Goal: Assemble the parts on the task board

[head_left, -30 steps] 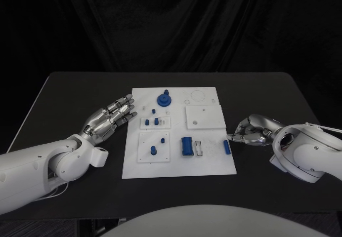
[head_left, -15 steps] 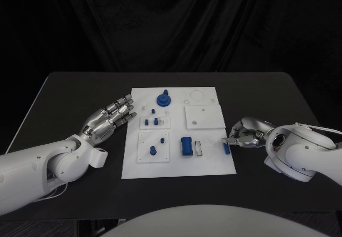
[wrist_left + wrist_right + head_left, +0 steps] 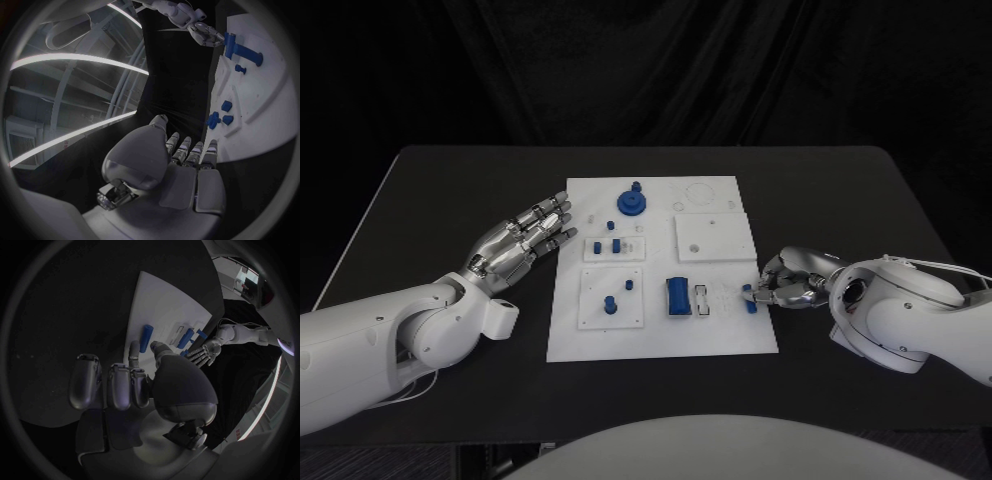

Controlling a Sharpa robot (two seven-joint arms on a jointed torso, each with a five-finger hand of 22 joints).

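Reaching in from three o'clock, the right hand (image 3: 790,283) touches a small blue part (image 3: 754,297) at the task board's (image 3: 661,345) edge, grip unclear. At nine o'clock the left hand (image 3: 521,240) hovers, fingers spread, over the bench (image 3: 459,190).

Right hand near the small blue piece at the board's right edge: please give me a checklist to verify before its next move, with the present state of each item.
1. Right hand at the small blue piece: ok, its fingers are right beside it.
2. Piece firmly held: cannot tell, contact is not clear.
3. Piece on the task board: ok, near its right edge.
4. Left hand out of the way: ok, open, beside the board's left edge.
5. Larger blue block apart from the piece: ok.
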